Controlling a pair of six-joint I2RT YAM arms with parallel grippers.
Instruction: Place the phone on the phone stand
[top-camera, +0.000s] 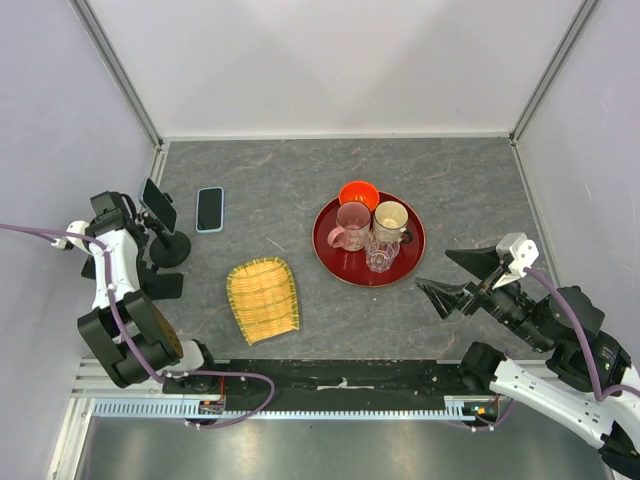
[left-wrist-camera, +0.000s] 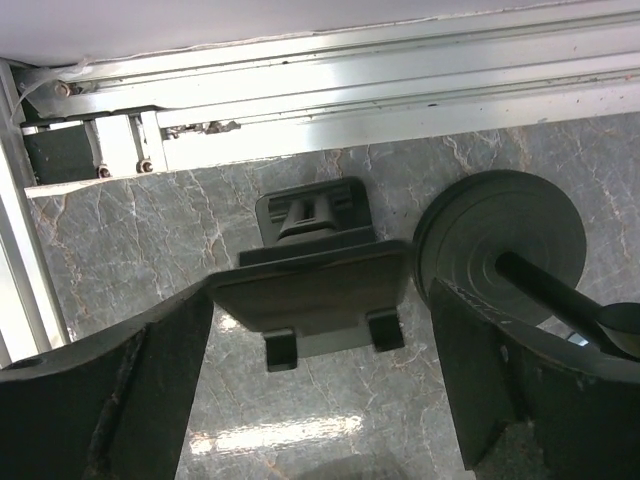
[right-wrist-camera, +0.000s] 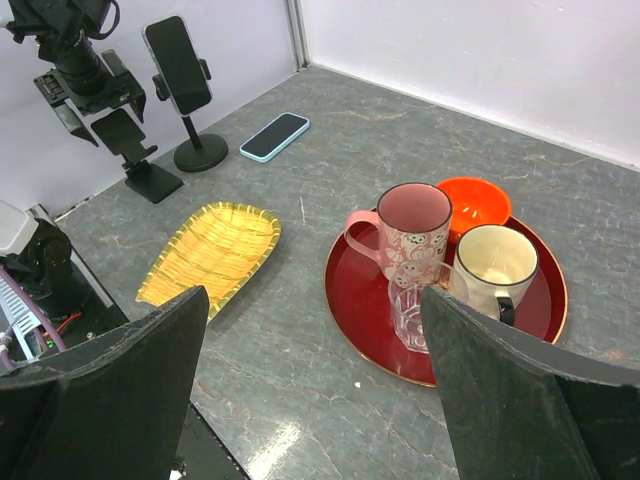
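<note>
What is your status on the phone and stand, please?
Left gripper open, right gripper open, both empty. One phone held in round-base stand; blue-cased phone flat on table; second stand empty. Nothing in the way.

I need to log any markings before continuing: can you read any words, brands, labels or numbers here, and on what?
None can be read in any view.
Flat phone: dark screen, no marking visible.
Clamped phone: dark screen, nothing legible.
Pink mug: printed pattern, too small to tell any letters.
Empty stand: plain black, no label showing.
</note>
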